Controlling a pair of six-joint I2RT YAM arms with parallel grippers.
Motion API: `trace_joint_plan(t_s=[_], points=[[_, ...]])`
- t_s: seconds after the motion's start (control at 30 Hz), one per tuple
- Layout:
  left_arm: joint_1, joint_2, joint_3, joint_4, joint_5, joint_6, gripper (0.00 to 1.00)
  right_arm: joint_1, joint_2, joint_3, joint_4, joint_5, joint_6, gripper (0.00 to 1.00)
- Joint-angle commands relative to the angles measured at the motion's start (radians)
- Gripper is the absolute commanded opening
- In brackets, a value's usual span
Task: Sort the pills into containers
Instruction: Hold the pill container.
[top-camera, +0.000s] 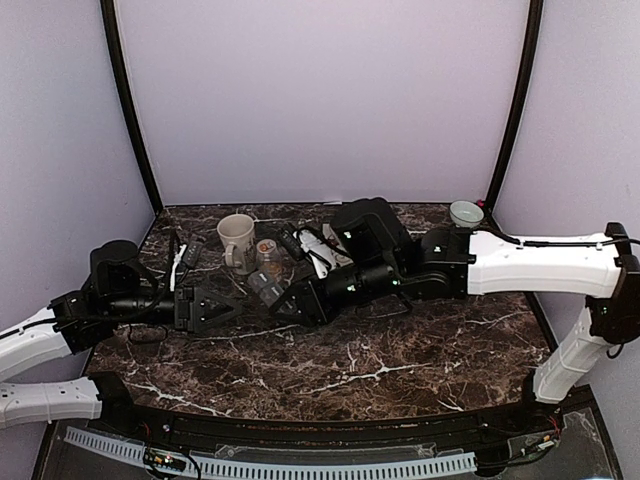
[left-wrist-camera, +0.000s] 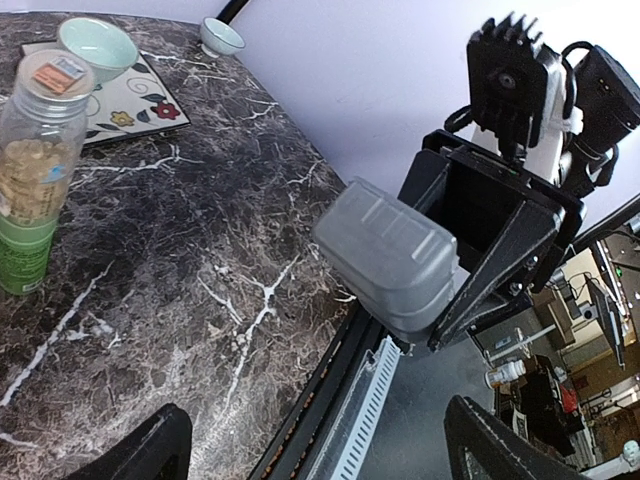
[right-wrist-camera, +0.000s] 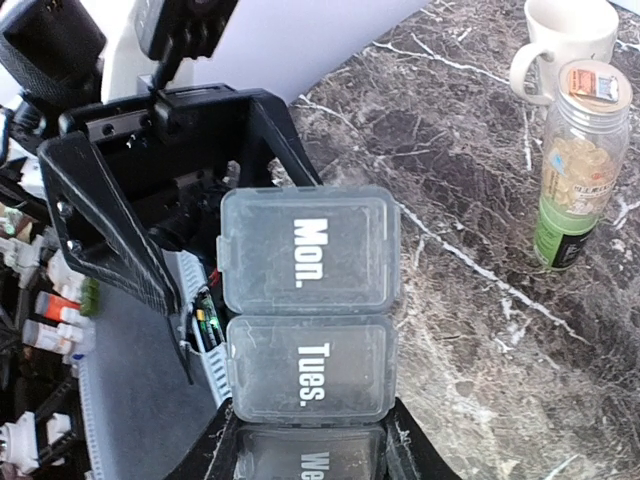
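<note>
The pill organiser (right-wrist-camera: 305, 320), a grey strip of joined lidded boxes marked Mon., Tues. and a third, hangs clear of the table (top-camera: 400, 370) left of its middle. The right gripper (right-wrist-camera: 310, 462) is clamped across its lowest box, the other two reaching toward the left gripper (left-wrist-camera: 325, 450), whose fingers stand wide apart with nothing between them. All the lids look closed. It should be light, stiff thin plastic with smooth sides, so likely to slip or twist if held by one end alone; a second hold across the narrow sides of the Mon. box would steady it, leaving the lid tabs free. The pills (right-wrist-camera: 573, 165) sit in a capped bottle (left-wrist-camera: 40, 170) on the table beside the cream mug (top-camera: 236, 242), both near the organiser. Open marble lies toward the near edge; the two arms crowd each other here
</note>
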Motion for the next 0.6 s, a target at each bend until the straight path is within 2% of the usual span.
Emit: trace_joint_plan(t_s=[0.0,0.17,0.57], points=[[-0.058,0.014,-0.008,0.095,-0.017,-0.022,0.91,0.003,-0.048,-0.046,0.099,-0.052,0.088,0.29],[-0.103,0.026,-0.001,0.147,-0.056,-0.028,0.91,0.001,-0.085,-0.089,0.155,-0.085,0.141,0.29],[-0.109,0.055,0.002,0.243,-0.123,-0.037,0.94,0.001,-0.124,-0.186,0.274,-0.180,0.226,0.29]])
